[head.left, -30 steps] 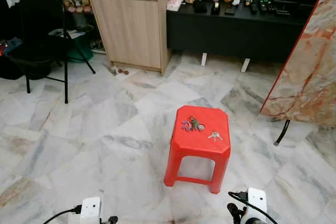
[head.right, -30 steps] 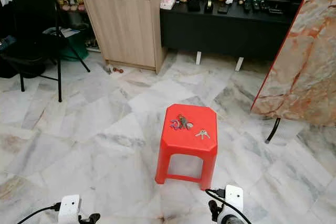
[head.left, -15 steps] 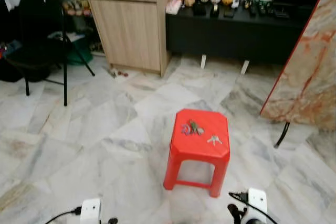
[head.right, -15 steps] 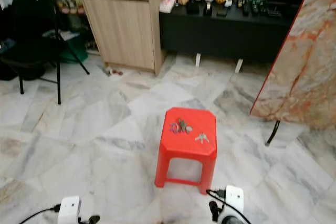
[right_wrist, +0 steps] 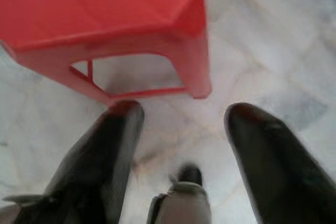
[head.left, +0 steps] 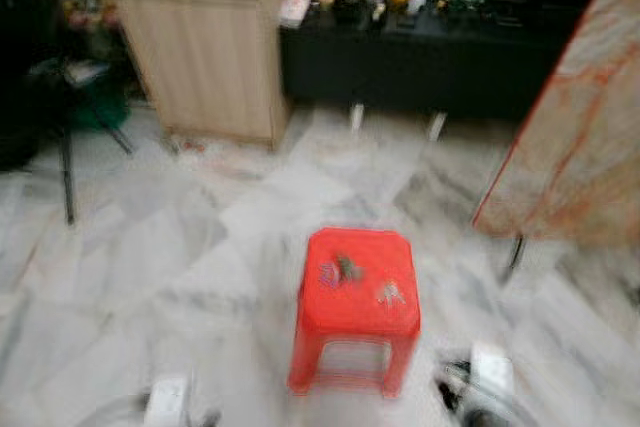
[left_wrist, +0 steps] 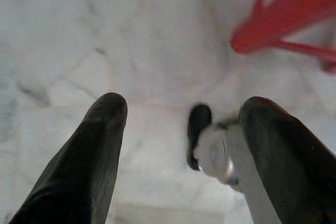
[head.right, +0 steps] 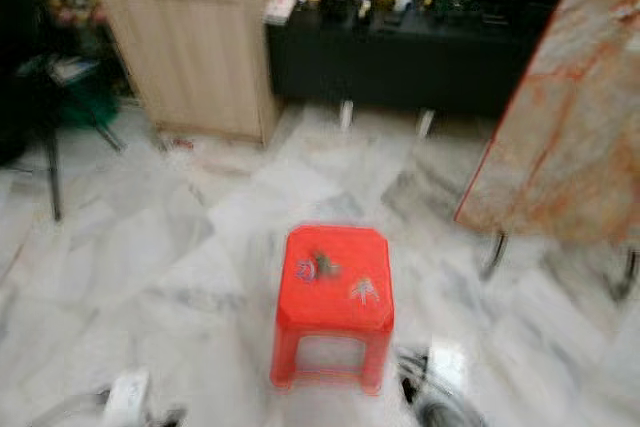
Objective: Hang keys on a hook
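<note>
a: where are the keys?

b: on top of the red stool [head.left: 355,287]. one bunch of keys [head.left: 340,270] with a coloured tag lies near the far left corner of the seat. a smaller silver bunch [head.left: 389,294] lies near the right edge. it is all blurry, so i can't tell more.

a: and the pincers?

b: both hang low over the marble floor [head.left: 150,277], well short of the keys. the left gripper [left_wrist: 178,129] has its two black fingers spread wide with nothing between them. the right gripper [right_wrist: 181,140] is spread wide too, just in front of the stool's legs.

a: will the keys be hard to pick up?

b: i think so. they look light, hard and flat, and they may slide on the smooth seat. the ring or the tag looks like the best bit to pinch.

a: where is the hook?

b: i can't tell.
</note>
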{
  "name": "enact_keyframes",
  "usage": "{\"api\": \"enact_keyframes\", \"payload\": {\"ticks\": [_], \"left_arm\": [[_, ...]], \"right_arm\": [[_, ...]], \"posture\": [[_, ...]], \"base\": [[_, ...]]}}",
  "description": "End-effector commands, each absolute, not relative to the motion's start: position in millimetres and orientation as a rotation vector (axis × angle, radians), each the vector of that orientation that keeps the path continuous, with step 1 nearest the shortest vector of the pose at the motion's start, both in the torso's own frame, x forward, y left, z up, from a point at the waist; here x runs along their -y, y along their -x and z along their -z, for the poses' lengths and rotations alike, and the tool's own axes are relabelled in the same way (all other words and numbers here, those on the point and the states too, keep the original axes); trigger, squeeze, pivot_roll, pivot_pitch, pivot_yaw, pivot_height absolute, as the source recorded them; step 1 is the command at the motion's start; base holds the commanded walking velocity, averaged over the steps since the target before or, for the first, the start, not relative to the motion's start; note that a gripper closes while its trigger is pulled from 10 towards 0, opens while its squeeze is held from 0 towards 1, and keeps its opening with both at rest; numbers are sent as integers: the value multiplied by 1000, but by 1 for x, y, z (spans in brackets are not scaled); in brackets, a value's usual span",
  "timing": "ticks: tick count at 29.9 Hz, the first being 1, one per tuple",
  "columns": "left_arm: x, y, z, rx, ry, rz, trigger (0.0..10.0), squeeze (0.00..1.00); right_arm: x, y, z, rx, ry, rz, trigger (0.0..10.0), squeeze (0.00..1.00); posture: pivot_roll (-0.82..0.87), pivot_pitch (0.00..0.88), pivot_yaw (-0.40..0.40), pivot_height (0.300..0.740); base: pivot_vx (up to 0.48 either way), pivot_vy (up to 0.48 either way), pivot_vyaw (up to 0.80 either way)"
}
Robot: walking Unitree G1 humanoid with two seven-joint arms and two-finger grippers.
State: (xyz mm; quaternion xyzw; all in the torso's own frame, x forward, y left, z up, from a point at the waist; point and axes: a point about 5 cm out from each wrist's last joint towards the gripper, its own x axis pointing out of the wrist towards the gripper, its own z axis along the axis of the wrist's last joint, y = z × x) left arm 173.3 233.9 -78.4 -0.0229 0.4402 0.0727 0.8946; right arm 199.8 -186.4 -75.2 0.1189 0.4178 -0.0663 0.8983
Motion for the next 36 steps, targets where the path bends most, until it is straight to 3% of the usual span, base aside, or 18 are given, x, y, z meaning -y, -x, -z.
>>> {"api": "enact_keyframes", "payload": {"ticks": [1,36], "left_arm": [[-228,-172,81,-919,62,-145,10000,0],[-227,-172,81,-922,61,-143,10000,0]], "right_arm": [[197,-188,80,-895,-237,173,10000,0],[198,-189,80,-897,-231,167,10000,0]], "posture": [[62,57,13,740],[62,50,10,740]], "base": [[0,0,0],[0,0,-47]]}}
